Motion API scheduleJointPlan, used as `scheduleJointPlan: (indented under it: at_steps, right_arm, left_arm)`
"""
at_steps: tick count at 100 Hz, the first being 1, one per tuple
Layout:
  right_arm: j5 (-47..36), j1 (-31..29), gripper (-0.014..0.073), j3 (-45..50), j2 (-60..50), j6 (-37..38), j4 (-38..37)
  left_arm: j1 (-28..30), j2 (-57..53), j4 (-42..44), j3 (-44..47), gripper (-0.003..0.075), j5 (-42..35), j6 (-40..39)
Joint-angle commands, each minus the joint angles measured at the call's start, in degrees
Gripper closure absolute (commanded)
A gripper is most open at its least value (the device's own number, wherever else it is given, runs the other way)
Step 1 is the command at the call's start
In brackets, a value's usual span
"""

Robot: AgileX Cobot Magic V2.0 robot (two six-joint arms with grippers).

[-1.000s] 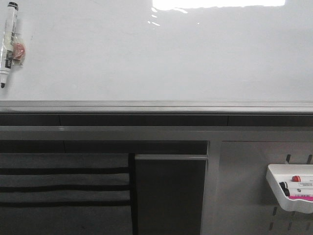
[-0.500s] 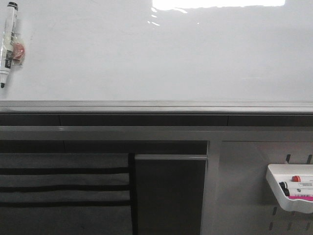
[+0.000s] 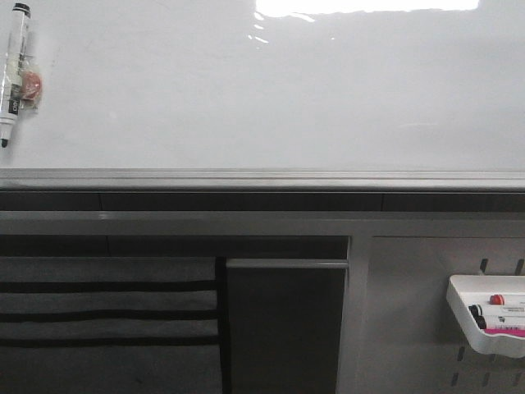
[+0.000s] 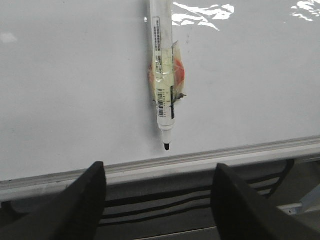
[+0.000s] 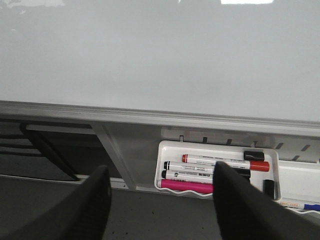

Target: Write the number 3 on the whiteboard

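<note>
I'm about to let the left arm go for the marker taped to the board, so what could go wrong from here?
The marker is held to the whiteboard by tape, so pulling may fail or jerk it loose. Its bare tip sits close above the lower rail, so stray marks are possible. The left gripper is open, empty and still below the marker.

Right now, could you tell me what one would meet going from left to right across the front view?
Taped marker on the whiteboard → dark panel below the rail → grey pegboard → white tray of markers.
</note>
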Motion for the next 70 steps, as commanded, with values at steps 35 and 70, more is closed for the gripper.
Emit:
scheduleJointPlan:
  at_steps: [35, 70]
  right_arm:
    - [-4.13, -0.11, 0.0195, -2.00, 0.33, -0.64, 0.60]
    - [-4.13, -0.11, 0.0195, -2.00, 0.33, -0.74, 0.60]
  left_arm:
    - [-0.55, 16.04, -0.82, -5.24, 0.0323, -17.26, 0.15]
    - [-0.55, 22.36, -0.82, -8.64, 0.0323, -19.41, 0.15]
